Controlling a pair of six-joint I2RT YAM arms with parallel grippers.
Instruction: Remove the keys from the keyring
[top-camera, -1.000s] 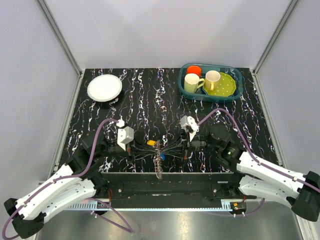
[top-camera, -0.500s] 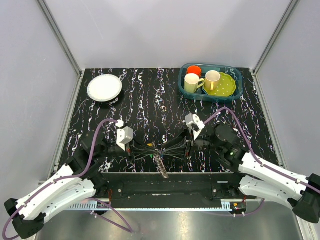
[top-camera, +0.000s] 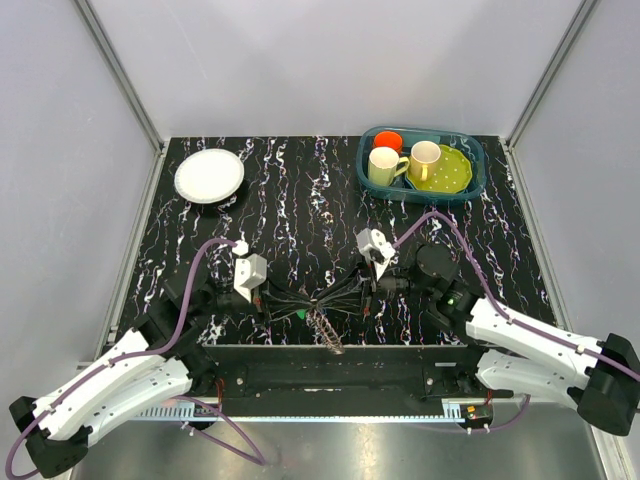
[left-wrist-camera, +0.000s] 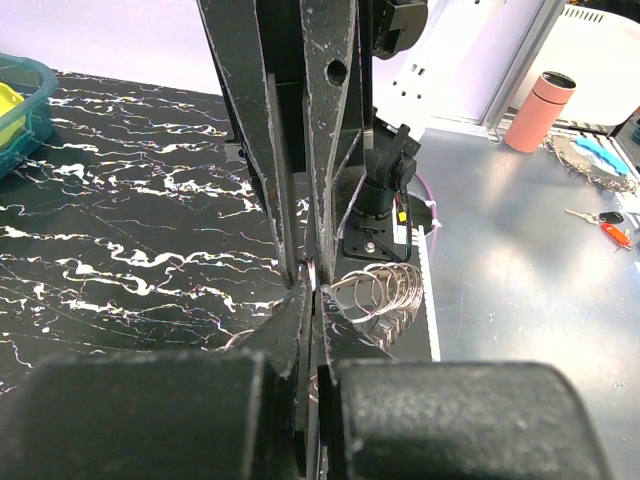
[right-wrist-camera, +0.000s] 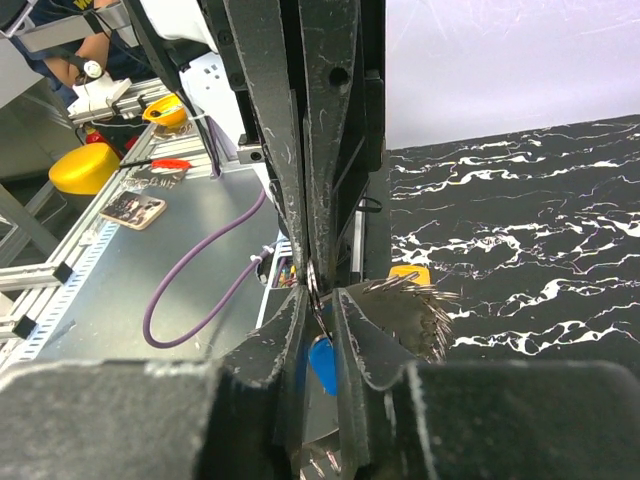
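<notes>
Grey-silver keys sit fanned in the lower centre of the top view, on the black marbled table, strung between the two grippers. The keyring trails from the fan toward the bottom edge as a short coil of wire loops. The same loops show right of centre in the left wrist view.

State of the left gripper: jaws pressed together, with a thin wire nipped at the tips in its wrist view, taken to be the keyring. State of the right gripper: likewise clamped on wire, with the fan just right of its tips and a blue key head beneath them.

Change over the last second: the right gripper swung out to the upper right, then came back left toward the centre. The coil has tipped from straight down to slanting right and looks shorter. An orange and a blue head, plain on the fan before, no longer show from above. The bundle has probably rolled.

Judgement: no key lies on the marbled table apart from the bundle, so none is off yet. The pulls are twisting the ring, not opening it.
</notes>
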